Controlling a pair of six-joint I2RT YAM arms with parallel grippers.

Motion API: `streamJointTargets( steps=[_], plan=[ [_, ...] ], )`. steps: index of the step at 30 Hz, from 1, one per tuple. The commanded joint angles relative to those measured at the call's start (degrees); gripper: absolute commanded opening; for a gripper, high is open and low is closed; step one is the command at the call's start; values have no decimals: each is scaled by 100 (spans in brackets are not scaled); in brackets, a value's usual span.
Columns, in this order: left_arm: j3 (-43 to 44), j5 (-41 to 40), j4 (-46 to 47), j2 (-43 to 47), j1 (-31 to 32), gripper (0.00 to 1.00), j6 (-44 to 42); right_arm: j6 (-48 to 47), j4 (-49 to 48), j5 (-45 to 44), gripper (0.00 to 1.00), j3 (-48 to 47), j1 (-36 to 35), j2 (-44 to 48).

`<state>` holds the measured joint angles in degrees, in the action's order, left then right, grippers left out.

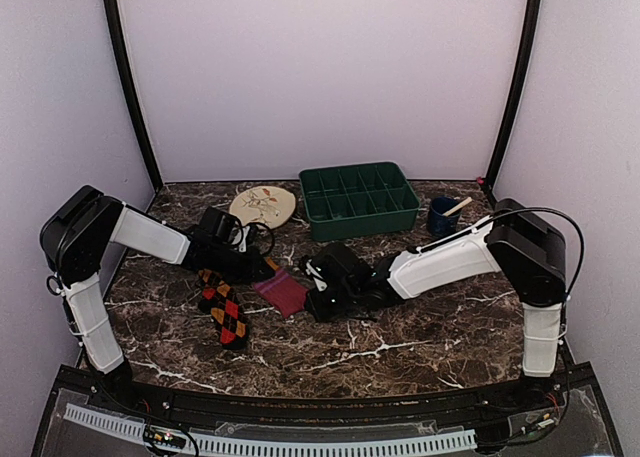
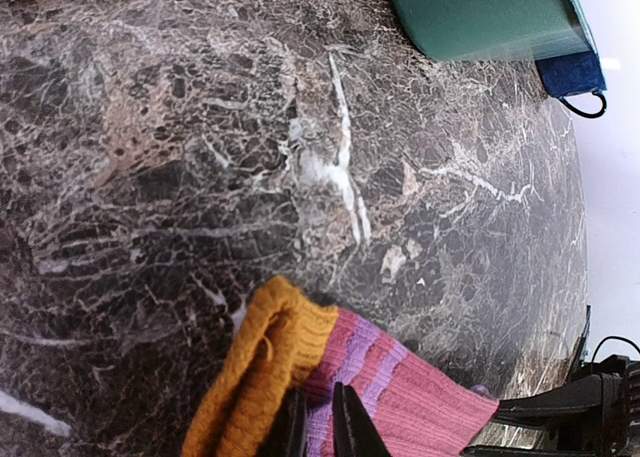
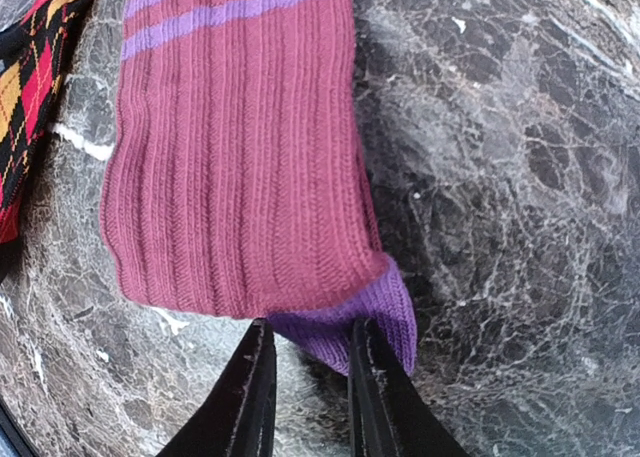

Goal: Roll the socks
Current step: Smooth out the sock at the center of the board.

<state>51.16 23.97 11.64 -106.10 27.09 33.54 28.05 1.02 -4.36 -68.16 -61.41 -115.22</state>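
even, soft light; sharp focus; wrist-view edge distortion

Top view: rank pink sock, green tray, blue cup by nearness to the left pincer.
1. Pink sock, at the left pincer's tips.
2. Green tray, back middle.
3. Blue cup, back right, beyond the tray.

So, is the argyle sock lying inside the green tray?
No, the argyle sock lies on the marble table beside the pink sock, well outside the green tray.

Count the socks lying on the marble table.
2: an argyle sock at front left, and a pink sock just right of it, near the centre. More could lie hidden underneath them.
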Motion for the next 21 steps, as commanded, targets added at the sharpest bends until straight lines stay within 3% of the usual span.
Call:
streamJointTargets(
  steps=[1,8,21],
  plan=[
    [-107,-211,-335,143,-73,12,-162,140,690,47,24,15,-140,-211],
    [-47,-271,-368,130,-75,12,-548,112,883,-341,25,166,-283,179],
    [404,596,189,-362,108,10,-1764,-639,1250,-1347,38,674,-644,1363]
  ],
)
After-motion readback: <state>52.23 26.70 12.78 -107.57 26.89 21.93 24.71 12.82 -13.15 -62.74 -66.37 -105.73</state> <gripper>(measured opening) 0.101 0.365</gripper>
